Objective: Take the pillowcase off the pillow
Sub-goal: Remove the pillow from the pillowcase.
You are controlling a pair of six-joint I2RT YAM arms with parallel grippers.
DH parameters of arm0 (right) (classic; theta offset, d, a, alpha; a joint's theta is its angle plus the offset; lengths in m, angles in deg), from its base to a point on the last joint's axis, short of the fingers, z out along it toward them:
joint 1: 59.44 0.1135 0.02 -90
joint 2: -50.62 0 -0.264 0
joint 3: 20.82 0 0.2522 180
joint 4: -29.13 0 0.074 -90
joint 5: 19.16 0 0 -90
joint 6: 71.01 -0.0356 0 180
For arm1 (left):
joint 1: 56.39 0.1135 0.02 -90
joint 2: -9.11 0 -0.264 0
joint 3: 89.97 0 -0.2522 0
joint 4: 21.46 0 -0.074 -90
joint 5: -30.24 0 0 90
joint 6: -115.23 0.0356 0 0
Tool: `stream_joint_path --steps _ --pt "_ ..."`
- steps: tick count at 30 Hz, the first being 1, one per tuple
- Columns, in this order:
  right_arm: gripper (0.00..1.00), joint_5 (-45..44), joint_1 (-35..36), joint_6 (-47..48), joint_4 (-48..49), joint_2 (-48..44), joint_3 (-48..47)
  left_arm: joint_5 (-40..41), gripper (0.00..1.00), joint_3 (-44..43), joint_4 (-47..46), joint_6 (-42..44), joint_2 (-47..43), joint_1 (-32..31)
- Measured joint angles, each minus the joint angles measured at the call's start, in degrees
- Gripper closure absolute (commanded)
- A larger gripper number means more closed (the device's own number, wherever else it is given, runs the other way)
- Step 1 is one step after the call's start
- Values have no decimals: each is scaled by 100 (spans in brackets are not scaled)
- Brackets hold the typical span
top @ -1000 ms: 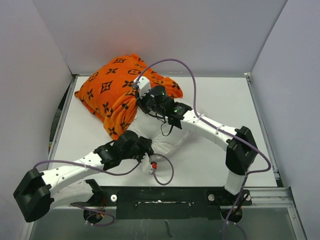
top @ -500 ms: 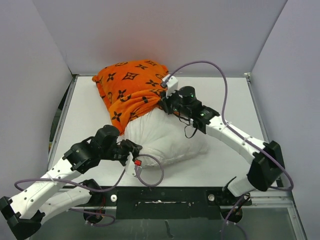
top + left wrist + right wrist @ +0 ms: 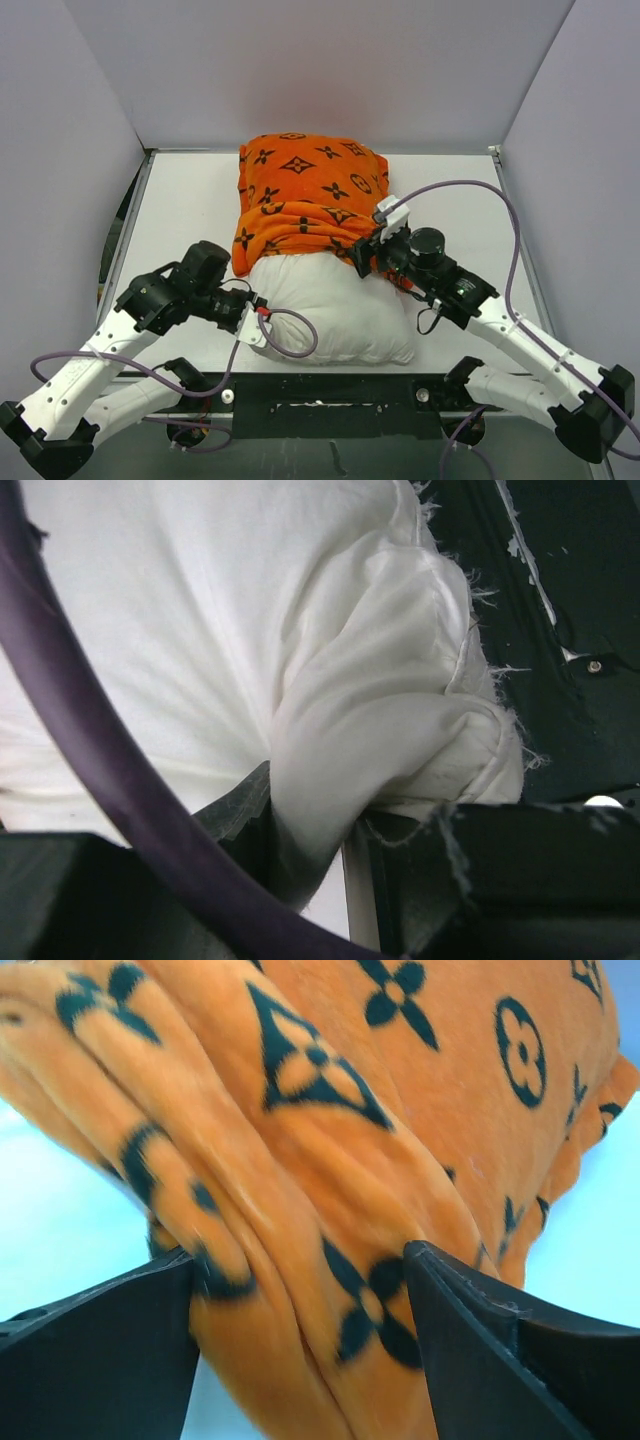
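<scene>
The white pillow (image 3: 330, 305) lies in the middle of the table, its near half bare. The orange pillowcase (image 3: 310, 190) with black motifs covers its far half and bunches at the open edge. My left gripper (image 3: 248, 305) is shut on the pillow's near-left corner; the left wrist view shows white cloth (image 3: 380, 730) pinched between the jaws of this gripper (image 3: 330, 850). My right gripper (image 3: 362, 257) is at the pillowcase's right edge. In the right wrist view its fingers (image 3: 110, 1350) stand wide apart, with folds of orange pillowcase (image 3: 400, 1090) lying loose between them.
Grey walls close off the back and both sides of the white table (image 3: 180, 220). A black rail (image 3: 330, 400) runs along the near edge. A purple cable (image 3: 290, 345) loops over the pillow's near-left part, and another (image 3: 470, 190) arcs over the table's right side.
Pillow and pillowcase have swung from the far left to the table's middle. Both arms drew back toward the near edge. The right gripper's jaws have opened off the pillowcase.
</scene>
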State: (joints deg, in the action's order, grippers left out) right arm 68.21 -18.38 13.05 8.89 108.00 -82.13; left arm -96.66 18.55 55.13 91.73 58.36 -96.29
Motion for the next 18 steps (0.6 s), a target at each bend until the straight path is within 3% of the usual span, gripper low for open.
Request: stream_joint_path --steps 6,11,15,18 --pt "26 446 -94 507 -367 -796 343 153 100 -22 356 376 -35 28" --pt "29 597 -85 903 -444 -549 470 249 100 -22 603 669 -44 31" --pt "54 695 -85 1207 -354 157 341 260 100 -24 743 953 -48 31" --pt "58 732 -188 1305 -332 719 -55 308 100 -31 927 1325 -57 33"
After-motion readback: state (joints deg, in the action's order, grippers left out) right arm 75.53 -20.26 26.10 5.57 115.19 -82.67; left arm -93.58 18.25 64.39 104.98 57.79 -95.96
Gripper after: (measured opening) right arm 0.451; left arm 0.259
